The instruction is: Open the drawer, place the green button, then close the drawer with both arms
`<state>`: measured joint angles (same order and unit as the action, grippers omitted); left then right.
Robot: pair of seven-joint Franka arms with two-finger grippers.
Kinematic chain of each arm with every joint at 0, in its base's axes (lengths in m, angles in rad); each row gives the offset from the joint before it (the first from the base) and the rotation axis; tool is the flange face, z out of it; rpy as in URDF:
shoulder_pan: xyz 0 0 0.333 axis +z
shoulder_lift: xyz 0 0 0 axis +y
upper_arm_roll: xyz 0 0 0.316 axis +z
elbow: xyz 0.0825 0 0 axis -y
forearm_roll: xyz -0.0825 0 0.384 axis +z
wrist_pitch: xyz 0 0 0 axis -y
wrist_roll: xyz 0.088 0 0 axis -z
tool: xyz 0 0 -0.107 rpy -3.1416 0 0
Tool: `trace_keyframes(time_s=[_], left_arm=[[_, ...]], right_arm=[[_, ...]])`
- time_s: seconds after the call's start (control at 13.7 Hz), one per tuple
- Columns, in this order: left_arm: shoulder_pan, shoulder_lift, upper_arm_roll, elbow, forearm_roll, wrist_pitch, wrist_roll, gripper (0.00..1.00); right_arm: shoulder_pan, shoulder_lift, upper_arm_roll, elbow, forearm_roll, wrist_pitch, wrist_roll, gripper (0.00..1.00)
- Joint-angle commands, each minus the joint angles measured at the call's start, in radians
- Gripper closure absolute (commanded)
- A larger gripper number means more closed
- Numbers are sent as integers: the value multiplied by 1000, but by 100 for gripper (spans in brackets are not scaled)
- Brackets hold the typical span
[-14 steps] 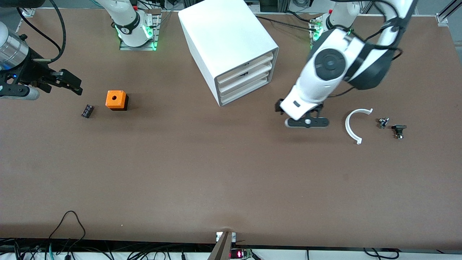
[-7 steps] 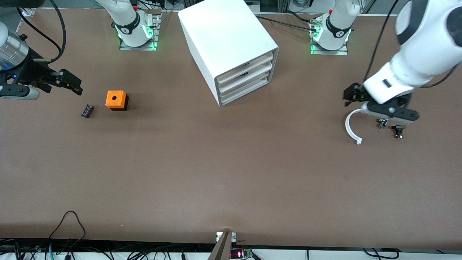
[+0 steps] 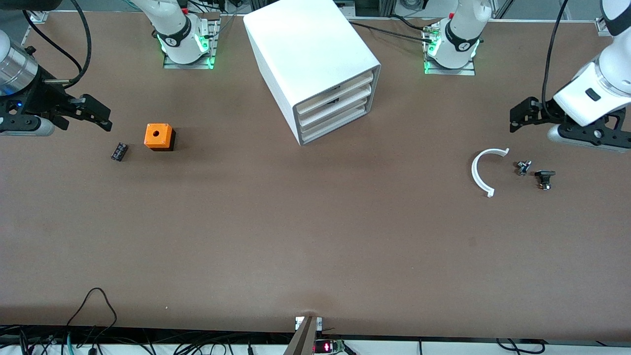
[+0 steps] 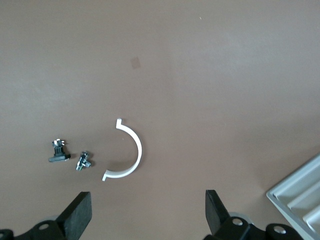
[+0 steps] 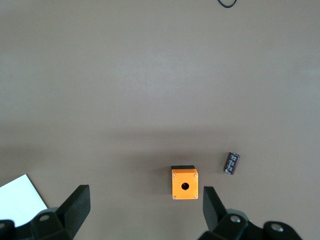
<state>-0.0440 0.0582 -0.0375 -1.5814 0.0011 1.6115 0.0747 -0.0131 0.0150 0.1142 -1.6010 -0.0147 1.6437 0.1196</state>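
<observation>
Table: a brown surface on which every item is set.
Cabinet: a white box with a grey-rimmed front, placed between the two arm bases; three tray drawers are stacked in it.
Drawer: the lowest of the three, seen pushed in, flush with the two above; a corner of the stack is seen in the left wrist view.
Left gripper: held in the air at the left arm's end of the table, over bare table near the small parts; its fingers are spread apart with nothing between them.
Right gripper: held over the right arm's end of the table, near the orange cube; its fingers are spread apart, nothing gripped.
White arc piece: a half ring lying flat, just beside two small parts.
Orange cube: a hole is seen in its top face.
Black cylinder: laid near the cube, nearer the front camera.
Small parts: dark and metallic; a green cap cannot be made out on either.
Button: cannot be identified in any view.
</observation>
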Motion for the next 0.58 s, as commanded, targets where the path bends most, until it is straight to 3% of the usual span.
trace_keyframes(time_s=[0.0,0.51], left_arm=[[-16,2,11,-6,-6,48,-1,0],[-2,-15,13,-5,10,-25,-1,0]], right_arm=[[-8,-15,7,-11,6,8,-21,0],[-8,-15,7,-11,7,5,-21,0]])
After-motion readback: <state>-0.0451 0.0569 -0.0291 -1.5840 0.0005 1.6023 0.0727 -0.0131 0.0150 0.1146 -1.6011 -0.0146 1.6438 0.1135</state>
